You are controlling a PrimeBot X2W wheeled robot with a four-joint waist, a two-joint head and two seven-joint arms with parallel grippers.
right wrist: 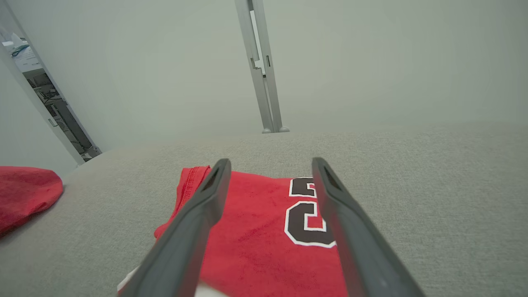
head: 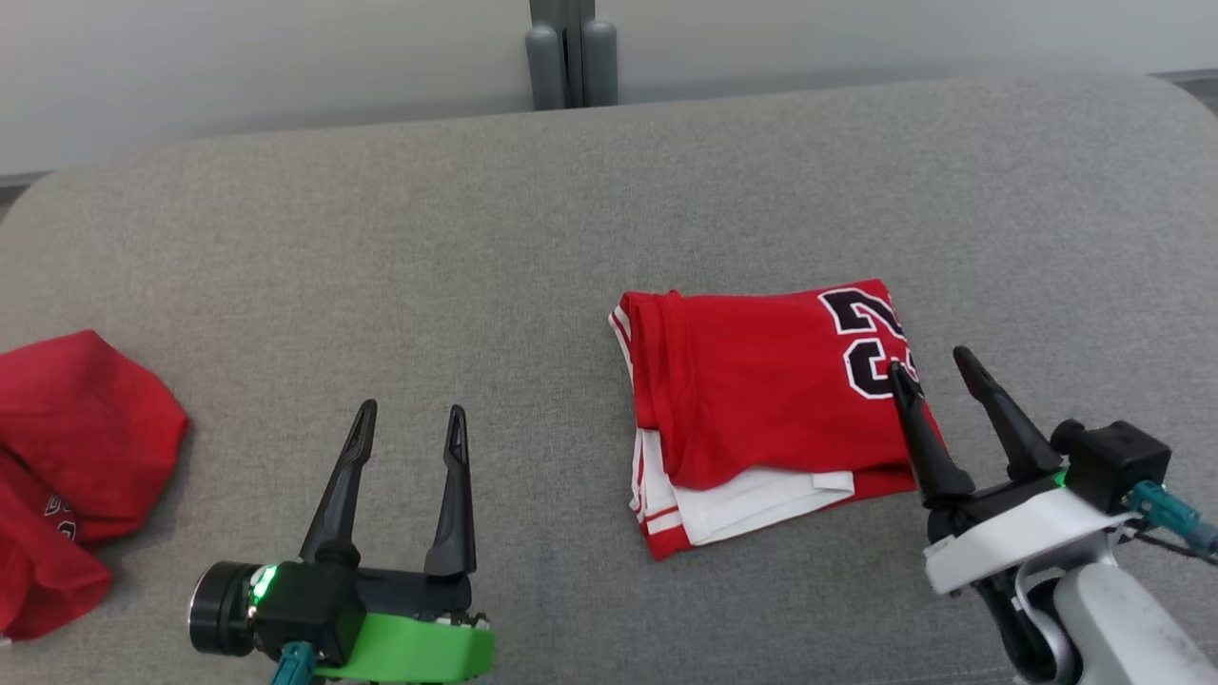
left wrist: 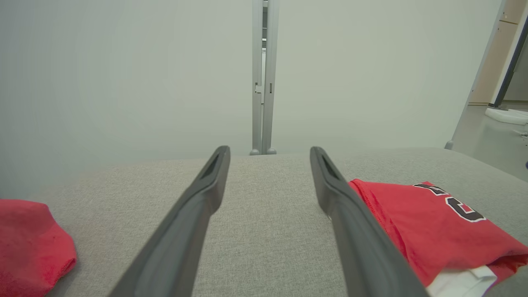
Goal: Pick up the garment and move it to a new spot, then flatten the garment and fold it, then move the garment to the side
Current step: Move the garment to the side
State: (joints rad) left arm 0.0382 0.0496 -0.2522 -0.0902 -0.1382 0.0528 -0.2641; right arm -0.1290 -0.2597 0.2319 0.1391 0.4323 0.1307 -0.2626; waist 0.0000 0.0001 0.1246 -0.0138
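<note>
The right gripper (head: 933, 363), spread and empty, is pictured over the numbered edge of the folded jersey (head: 761, 400), where the fold could be undone by one snagged layer

I see the red fabric sports garment (head: 761, 390), with white trim and black, white-edged numerals, folded into a compact, roughly square packet. It lies flat on the grey upholstered surface (head: 476, 238), right of centre in my head view. The numerals sit at its far right corner. A white layer with red stripes pokes out along its near and left edges.
</note>
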